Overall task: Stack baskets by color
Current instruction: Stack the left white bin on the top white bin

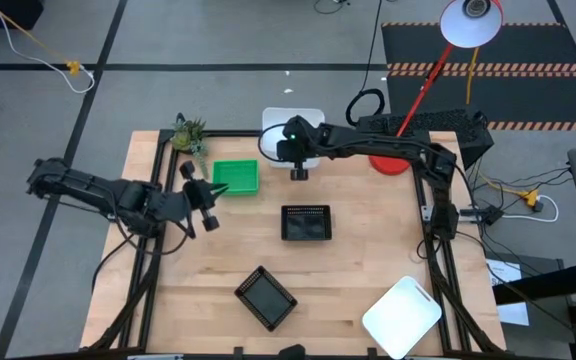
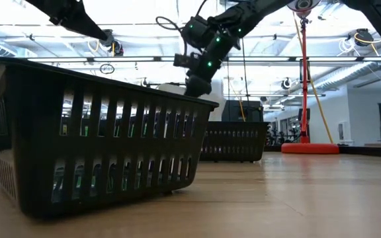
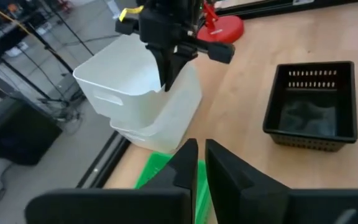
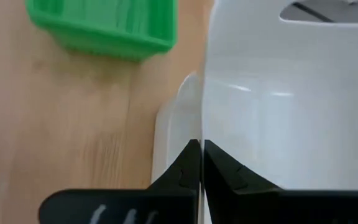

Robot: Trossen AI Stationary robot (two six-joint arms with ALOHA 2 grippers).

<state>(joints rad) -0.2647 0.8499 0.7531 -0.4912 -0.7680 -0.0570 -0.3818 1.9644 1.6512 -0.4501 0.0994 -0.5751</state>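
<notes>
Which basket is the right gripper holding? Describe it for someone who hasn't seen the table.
Start at the red lamp base on the table's far edge. Beside it, toward the green basket, the right gripper pinches the wall of a white basket. It sits tilted in another white basket, unlike the lone white one at the near edge.

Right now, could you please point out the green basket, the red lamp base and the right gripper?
green basket (image 1: 234, 177): high view, its floor.
red lamp base (image 3: 224, 27): left wrist view, its top.
right gripper (image 3: 166, 79): left wrist view, its fingertips.
</notes>
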